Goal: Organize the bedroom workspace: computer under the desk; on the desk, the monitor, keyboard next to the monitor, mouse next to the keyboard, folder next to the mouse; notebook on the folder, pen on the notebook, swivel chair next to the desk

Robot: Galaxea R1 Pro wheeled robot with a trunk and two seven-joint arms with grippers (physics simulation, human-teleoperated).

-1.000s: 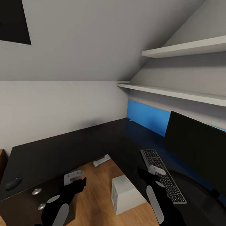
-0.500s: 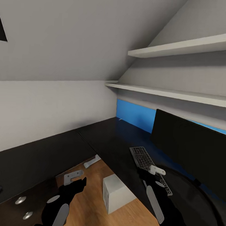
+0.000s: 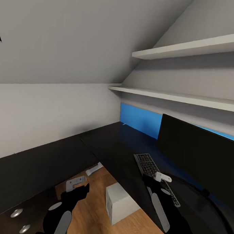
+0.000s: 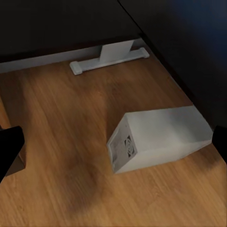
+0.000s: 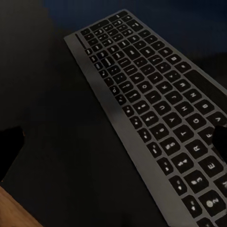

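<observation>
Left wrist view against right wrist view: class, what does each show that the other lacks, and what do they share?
The left wrist view alone has the white computer lying on the wood floor, with a fan grille on its end face, and a white desk foot behind it. The right wrist view alone has the keyboard, flat on the black top. Both share the desk and a strip of wood floor.
</observation>
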